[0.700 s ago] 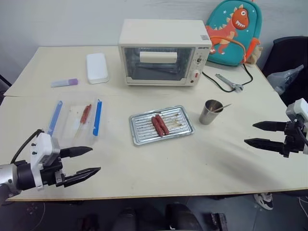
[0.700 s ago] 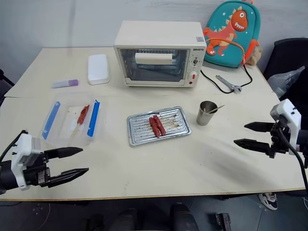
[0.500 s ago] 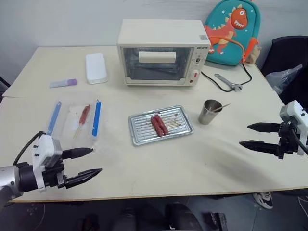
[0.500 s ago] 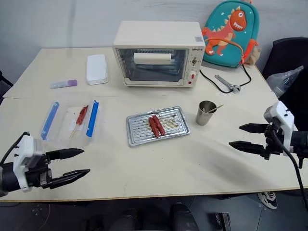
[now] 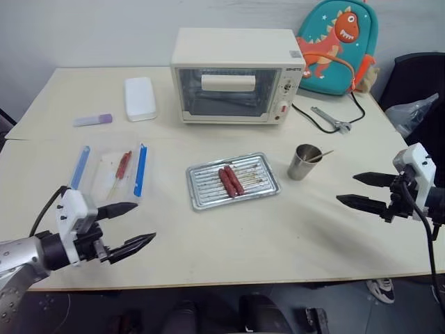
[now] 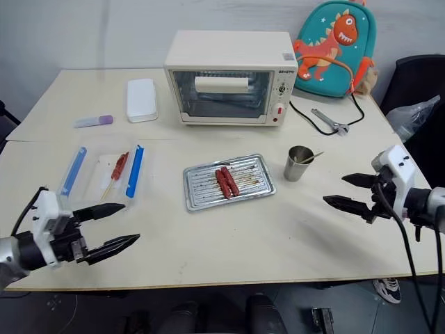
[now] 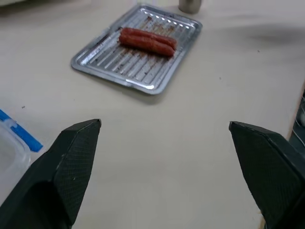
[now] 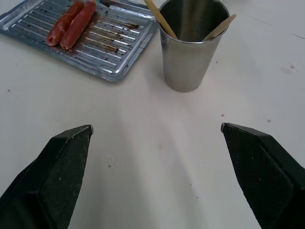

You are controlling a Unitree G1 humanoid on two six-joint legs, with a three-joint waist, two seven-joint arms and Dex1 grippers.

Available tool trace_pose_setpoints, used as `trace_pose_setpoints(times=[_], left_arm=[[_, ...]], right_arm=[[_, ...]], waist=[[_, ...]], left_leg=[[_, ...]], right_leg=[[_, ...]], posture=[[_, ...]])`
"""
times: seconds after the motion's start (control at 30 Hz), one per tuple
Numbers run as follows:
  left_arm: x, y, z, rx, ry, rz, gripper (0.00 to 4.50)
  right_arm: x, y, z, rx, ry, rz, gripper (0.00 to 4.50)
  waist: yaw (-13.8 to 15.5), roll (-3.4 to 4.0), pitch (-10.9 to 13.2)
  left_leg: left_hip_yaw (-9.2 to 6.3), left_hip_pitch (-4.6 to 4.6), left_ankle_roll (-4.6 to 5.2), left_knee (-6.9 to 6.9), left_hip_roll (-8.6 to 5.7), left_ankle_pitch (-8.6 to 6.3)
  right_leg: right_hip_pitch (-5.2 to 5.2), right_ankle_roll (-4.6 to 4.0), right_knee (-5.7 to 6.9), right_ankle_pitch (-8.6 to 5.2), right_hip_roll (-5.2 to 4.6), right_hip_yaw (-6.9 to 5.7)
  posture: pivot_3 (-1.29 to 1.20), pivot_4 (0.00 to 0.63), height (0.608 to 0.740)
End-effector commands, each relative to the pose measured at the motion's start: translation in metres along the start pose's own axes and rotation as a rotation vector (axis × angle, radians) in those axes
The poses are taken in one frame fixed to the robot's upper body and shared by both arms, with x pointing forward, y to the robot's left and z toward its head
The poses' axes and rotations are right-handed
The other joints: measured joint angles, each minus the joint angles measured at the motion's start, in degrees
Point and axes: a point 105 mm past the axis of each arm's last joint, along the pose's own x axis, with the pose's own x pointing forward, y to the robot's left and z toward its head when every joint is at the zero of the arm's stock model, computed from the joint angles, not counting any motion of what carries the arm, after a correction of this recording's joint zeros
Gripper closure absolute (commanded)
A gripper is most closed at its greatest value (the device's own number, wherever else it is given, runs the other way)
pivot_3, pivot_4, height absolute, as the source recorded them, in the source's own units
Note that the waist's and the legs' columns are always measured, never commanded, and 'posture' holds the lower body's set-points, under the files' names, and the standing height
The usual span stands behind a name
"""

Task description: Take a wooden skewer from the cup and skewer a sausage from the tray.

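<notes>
Pale and wide, the surface carries a cream toaster oven at the back, with a teal dinosaur backpack propped against the wall beside it. At the centre lies the tray with two sausages side by side; call the nearer one the sausage. Just to the tray's right stands the cup, and two sticks lean out of it; the wooden skewer rests against the rim on the tray side. Over to the left sits a clear plastic box with blue clips, holding a sausage already on a stick. A wrench lies behind the cup, clear of the work.

Compared with a moment ago, both arms have drifted inward. The right gripper has come off the surface's right edge and now hangs nearer the cup, though there is bare surface between them; its fingers stand wide apart and hold nothing. The left gripper has edged toward the tray from the near left corner, its fingers also spread and empty. Nothing on the surface has shifted.

To my eye this is the opening approach: the right arm seems bound for the skewer, and no stick has yet been lifted. The skewer is thin and leans loosely, so those broad fingers will likely need to close squarely across it above the rim.
</notes>
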Motion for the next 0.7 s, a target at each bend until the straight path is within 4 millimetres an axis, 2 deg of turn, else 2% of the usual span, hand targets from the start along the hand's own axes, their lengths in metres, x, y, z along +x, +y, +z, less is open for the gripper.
trace_pose_setpoints(times=[0.03,0.2,0.37,0.53,0.67,0.7], left_arm=[[0.019,-0.009,0.022,-0.002,-0.108,-0.034,0.05],[0.045,-0.008,0.060,-0.039,-0.264,-0.112,0.05],[0.076,-0.017,0.082,0.002,-0.303,-0.243,0.05],[0.102,-0.031,0.090,0.067,-0.298,-0.363,0.05],[0.108,-0.038,0.090,0.088,-0.290,-0.407,0.05],[0.109,-0.039,0.090,0.089,-0.291,-0.409,0.00]], right_arm=[[0.003,0.001,0.024,0.103,-0.196,-0.101,0.00],[0.016,0.002,0.032,0.236,-0.377,-0.231,0.00],[0.035,0.000,0.042,0.290,-0.469,-0.313,0.00],[0.052,-0.009,0.047,0.320,-0.511,-0.357,0.00],[0.058,-0.017,0.043,0.321,-0.492,-0.385,0.00],[0.059,-0.018,0.042,0.316,-0.488,-0.385,0.36]], waist=[[0.0,-0.01,0.0],[0.0,-0.01,0.0],[-0.1,0.00,0.0],[-0.2,0.00,0.0],[-0.3,0.00,0.0],[-0.3,0.00,0.0]], left_leg=[[-0.01,-0.03,-0.05,0.02,0.01,0.03],[-0.06,-0.10,-0.27,0.11,0.00,0.15],[-0.03,-0.11,-0.30,0.19,-0.03,0.17],[0.00,-0.14,-0.34,0.23,-0.02,0.19],[0.04,-0.15,-0.34,0.20,-0.02,0.19],[0.04,-0.15,-0.35,0.20,-0.01,0.19]], right_leg=[[0.01,0.02,0.12,0.01,0.00,-0.01],[-0.04,0.03,0.28,0.02,0.01,-0.03],[-0.06,0.04,0.32,0.02,0.04,-0.03],[-0.14,0.04,0.41,0.02,0.09,-0.01],[-0.19,0.04,0.43,0.02,0.09,0.03],[-0.20,0.04,0.43,0.02,0.10,0.03]], posture=[[0.00,0.150,0.740],[0.00,0.150,0.740],[0.00,0.150,0.740],[0.00,0.150,0.740],[0.00,0.150,0.740],[0.00,0.150,0.740]])
